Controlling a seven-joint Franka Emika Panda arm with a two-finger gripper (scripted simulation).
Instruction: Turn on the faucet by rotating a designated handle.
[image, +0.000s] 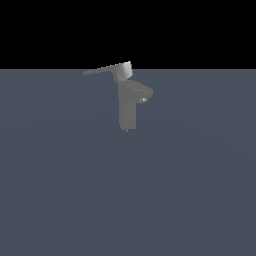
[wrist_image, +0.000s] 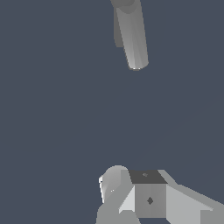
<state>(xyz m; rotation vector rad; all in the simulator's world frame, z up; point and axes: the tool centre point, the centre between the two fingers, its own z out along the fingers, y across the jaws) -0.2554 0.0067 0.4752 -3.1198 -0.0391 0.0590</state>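
The blue-grey tabletop fills the exterior view, and out in the middle of it stands the matte grey faucet, an upright squarish column with its stubby spout poking toward the exterior view's right. On top sits the handle, a light grey hub with a long thin arm reaching toward the exterior view's left. No arm appears there, and whether the fingers are open or closed I cannot tell, since the wrist view offers only unidentifiable grey shapes.
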